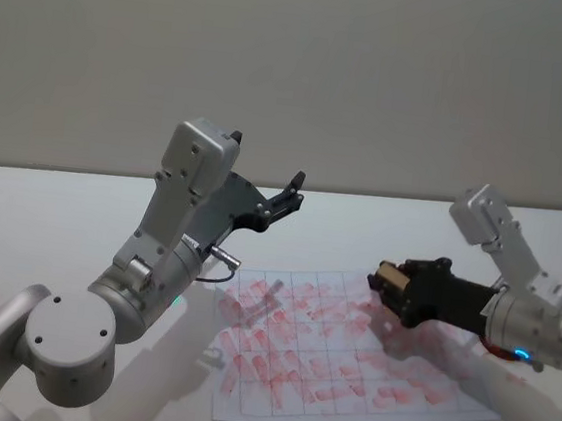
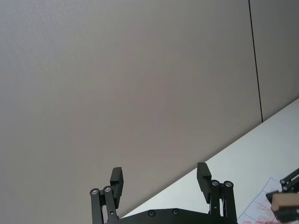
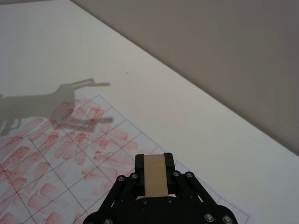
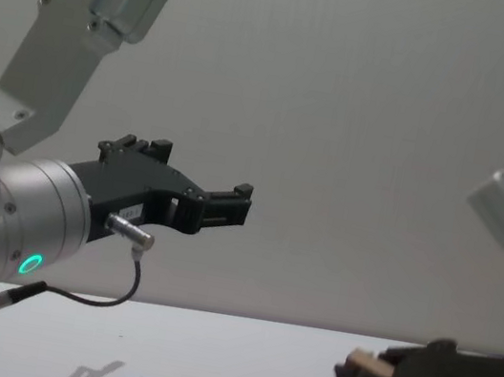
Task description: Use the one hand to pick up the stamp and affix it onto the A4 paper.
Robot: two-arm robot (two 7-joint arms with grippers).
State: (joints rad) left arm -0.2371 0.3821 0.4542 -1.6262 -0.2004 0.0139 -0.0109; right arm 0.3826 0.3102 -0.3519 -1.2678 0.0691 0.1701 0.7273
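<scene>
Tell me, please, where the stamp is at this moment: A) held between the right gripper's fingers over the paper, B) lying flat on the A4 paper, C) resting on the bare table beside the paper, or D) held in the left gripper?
A: the stamp is clamped in the right gripper, raised over the A4 paper, while the left gripper hangs open and empty higher up.

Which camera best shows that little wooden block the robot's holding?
Right wrist view: the small tan wooden block sits close, clamped in the right gripper. Head view shows it small; chest view, side-on; left wrist view, just a corner.
</scene>
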